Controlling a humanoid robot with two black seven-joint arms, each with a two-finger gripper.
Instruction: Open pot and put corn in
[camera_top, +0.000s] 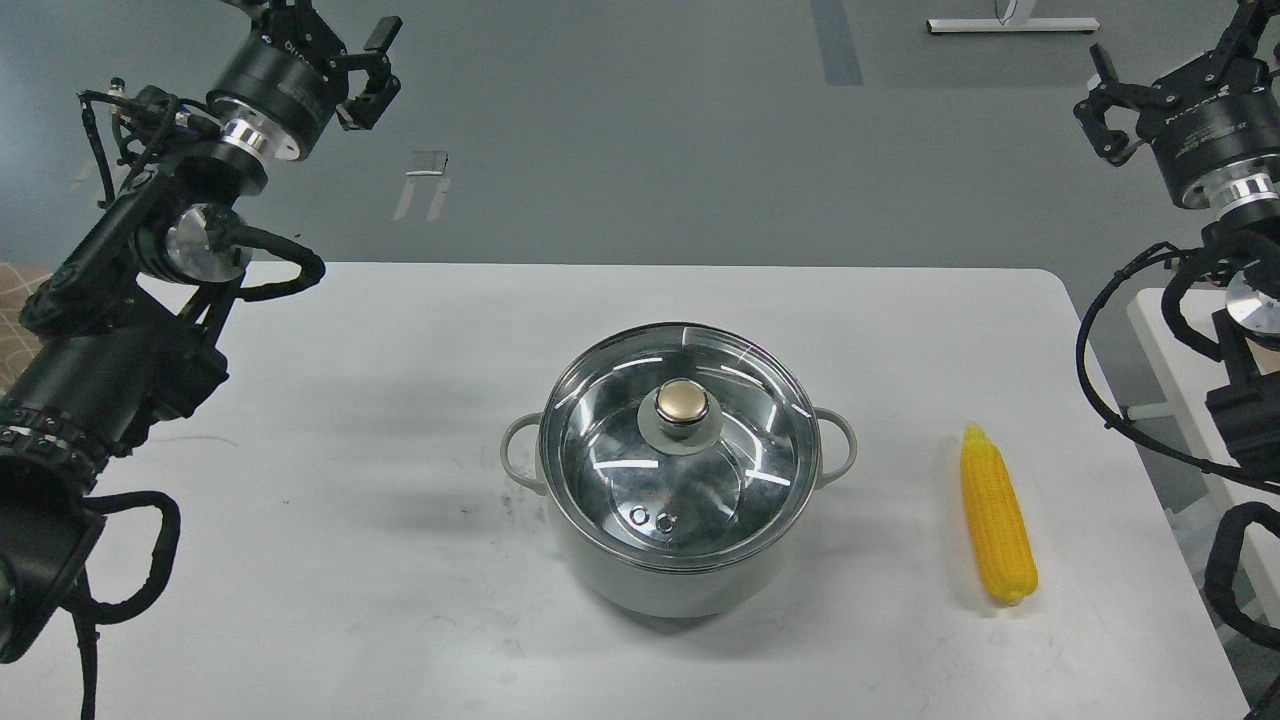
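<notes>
The pale grey-green pot (690, 592) stands in the middle of the white table (330, 430), with a loop handle on each side. A round glass lid (600, 440) with a gold knob (682, 402) sits on it, closing it. The yellow corn (996, 515) lies on the table to the pot's right, its tapered end pointing away from me. My left gripper (375, 70) is raised high at the far left, open and empty, well away from the pot. High at the far right, my right gripper (1100, 95) is also open and empty.
The table's right edge runs just beyond the corn. A second white surface (1160, 330) shows past that edge under my right arm. Grey floor lies behind the table.
</notes>
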